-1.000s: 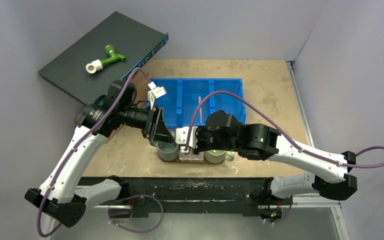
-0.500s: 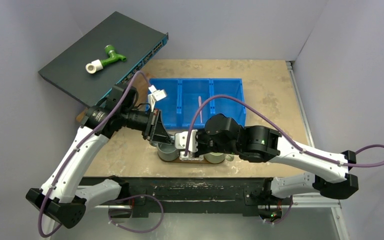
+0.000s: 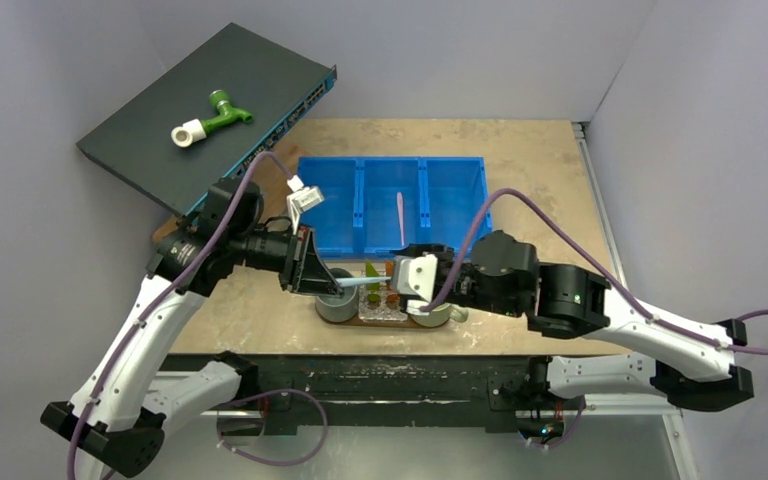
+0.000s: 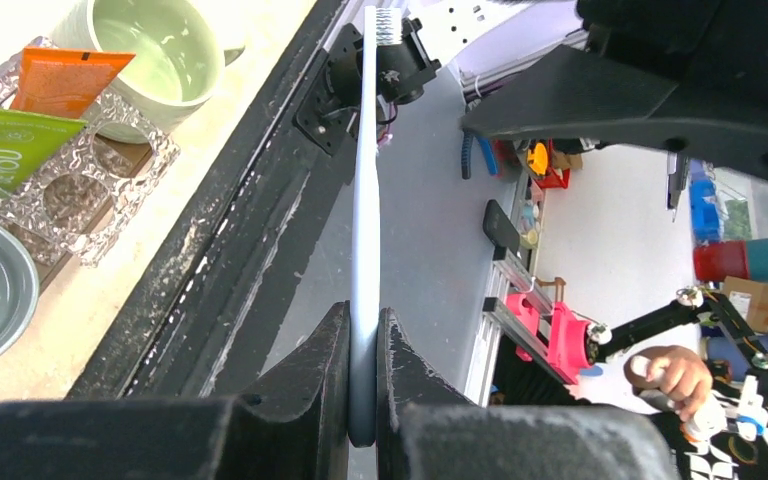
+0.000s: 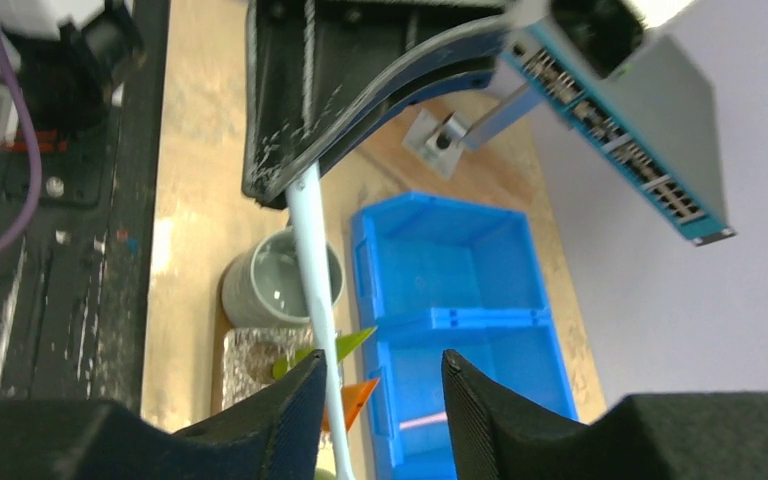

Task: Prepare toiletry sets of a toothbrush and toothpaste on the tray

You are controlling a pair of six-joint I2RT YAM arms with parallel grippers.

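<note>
1. While the left gripper (image 4: pixel 363 335) is pinching the handle end of the slim pale blue-white toothbrush (image 4: pixel 365 180), the brush is hanging in the air above the cups.
2. Right gripper (image 5: pixel 380 400) is standing wide, its 2 fingers (image 5: pixel 470 405) flanking the brush, not closed on it.
3. Lime-green tube (image 4: pixel 0 145) and orange tube (image 4: pixel 65 80) are standing in a clear textured glass holder (image 4: pixel 110 170) between a grey cup (image 3: pixel 335 305) and a pale green mug (image 3: pixel 430 312), on the mostly hidden glossy dark-brown oval tray (image 3: pixel 364 323).
4. Pink toothbrush (image 3: pixel 400 210) is lying in the middle compartment of the blue 3-compartment plastic bin (image 3: pixel 450 165).
</note>
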